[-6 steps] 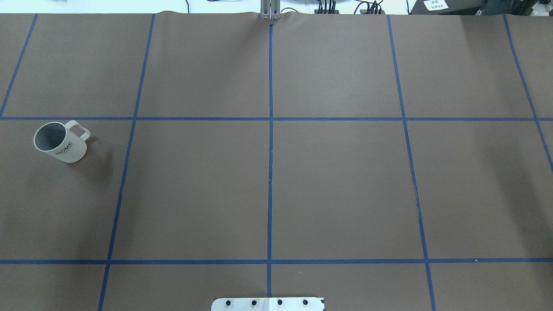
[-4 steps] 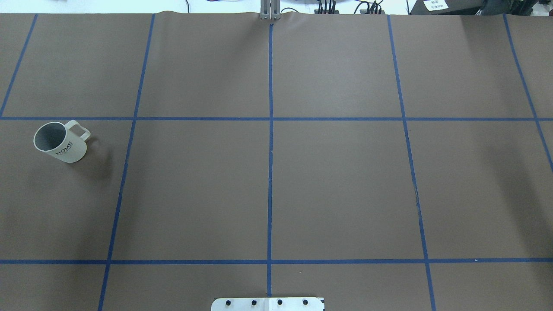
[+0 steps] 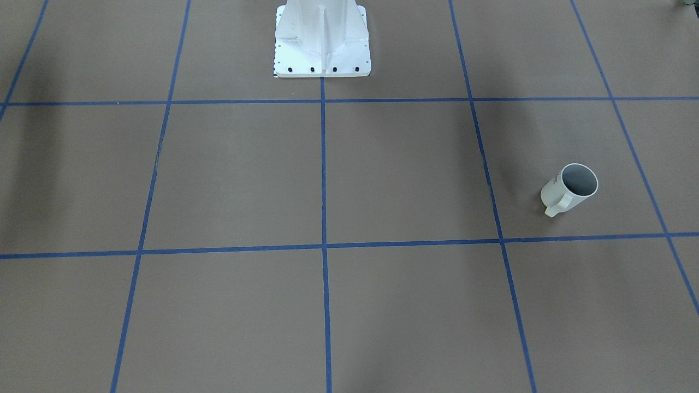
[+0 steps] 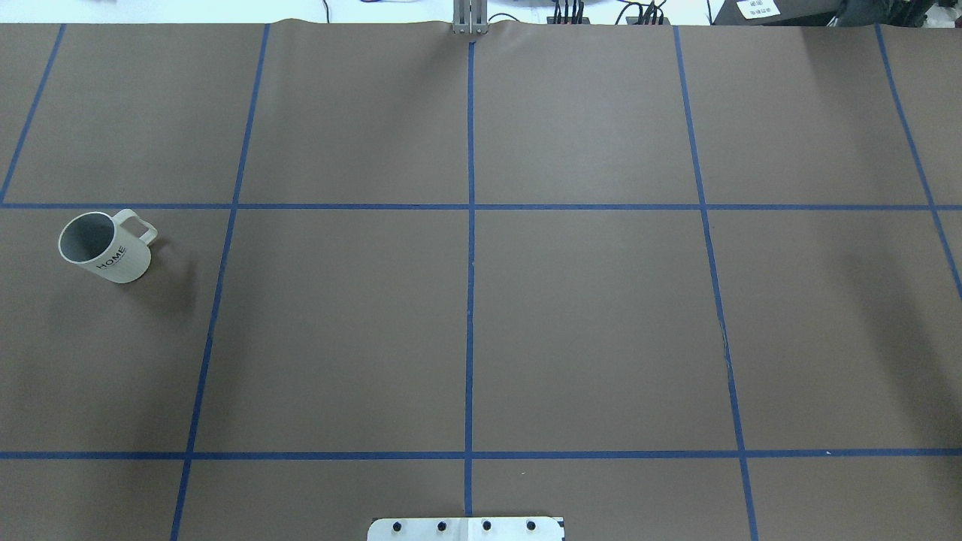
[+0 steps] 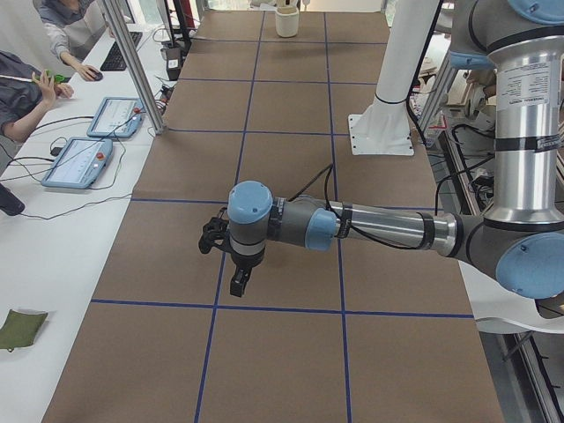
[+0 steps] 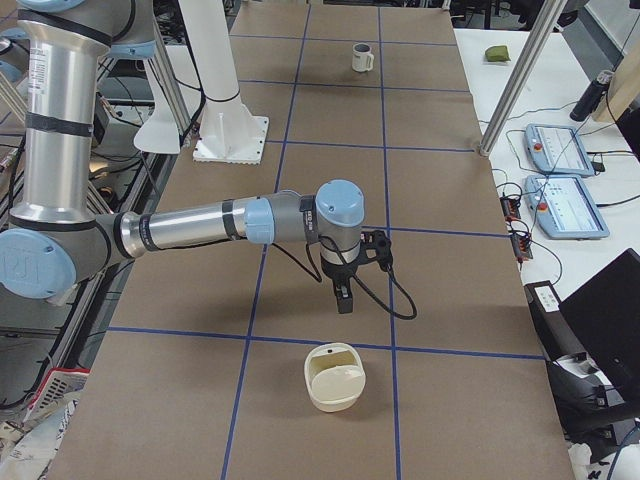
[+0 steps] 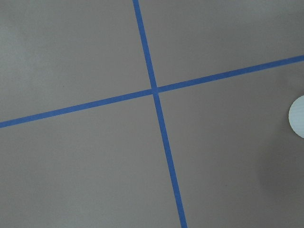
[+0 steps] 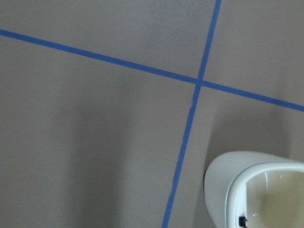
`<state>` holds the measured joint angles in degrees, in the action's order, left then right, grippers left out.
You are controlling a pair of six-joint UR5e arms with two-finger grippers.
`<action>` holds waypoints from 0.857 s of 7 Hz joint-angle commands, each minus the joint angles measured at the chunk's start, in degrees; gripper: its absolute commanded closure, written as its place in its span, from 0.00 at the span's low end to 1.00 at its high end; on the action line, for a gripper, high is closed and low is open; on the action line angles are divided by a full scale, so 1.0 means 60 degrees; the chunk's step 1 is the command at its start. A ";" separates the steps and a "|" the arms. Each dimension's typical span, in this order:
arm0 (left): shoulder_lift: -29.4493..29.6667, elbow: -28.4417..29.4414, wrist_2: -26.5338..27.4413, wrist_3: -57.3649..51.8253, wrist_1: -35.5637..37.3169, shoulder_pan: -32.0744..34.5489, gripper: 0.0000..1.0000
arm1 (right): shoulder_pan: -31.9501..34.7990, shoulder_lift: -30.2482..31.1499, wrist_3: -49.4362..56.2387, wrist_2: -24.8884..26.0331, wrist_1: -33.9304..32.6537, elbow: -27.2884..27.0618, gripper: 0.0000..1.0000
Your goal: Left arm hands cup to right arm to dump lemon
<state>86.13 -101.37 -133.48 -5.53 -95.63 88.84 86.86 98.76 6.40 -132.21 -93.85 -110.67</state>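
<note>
The cup (image 4: 105,246), an off-white mug with a grey inside and dark "HOME" lettering, stands upright on the brown table at the robot's left. It also shows in the front view (image 3: 569,188) and far off in the exterior right view (image 6: 362,57). No lemon shows in it. The left gripper (image 5: 238,284) hangs high over the table and hides the cup in the exterior left view. The right gripper (image 6: 343,297) hangs high over the right half. Both show only in side views, so I cannot tell whether they are open or shut.
A cream open container (image 6: 335,377) stands on the table's right end, also in the right wrist view (image 8: 256,190) and far off (image 5: 286,19). The white robot pedestal (image 3: 322,38) stands mid-table. Operators and tablets (image 5: 110,115) are at a side desk.
</note>
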 commanded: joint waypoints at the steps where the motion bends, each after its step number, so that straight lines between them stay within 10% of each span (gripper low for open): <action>1: 0.0411 0.0108 -0.0019 -0.0030 -0.0379 -0.0377 0.00 | -0.1282 -0.0400 -0.0216 -0.0056 0.0714 -0.0043 0.00; 6: 0.0821 0.0473 0.0867 0.5871 -0.2848 -0.3903 0.00 | -0.3312 -0.2337 -0.2997 -0.0128 0.0773 -0.0435 0.00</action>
<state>90.68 -99.28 -132.04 17.86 -106.86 70.62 68.61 85.80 -8.50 -133.15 -89.23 -111.83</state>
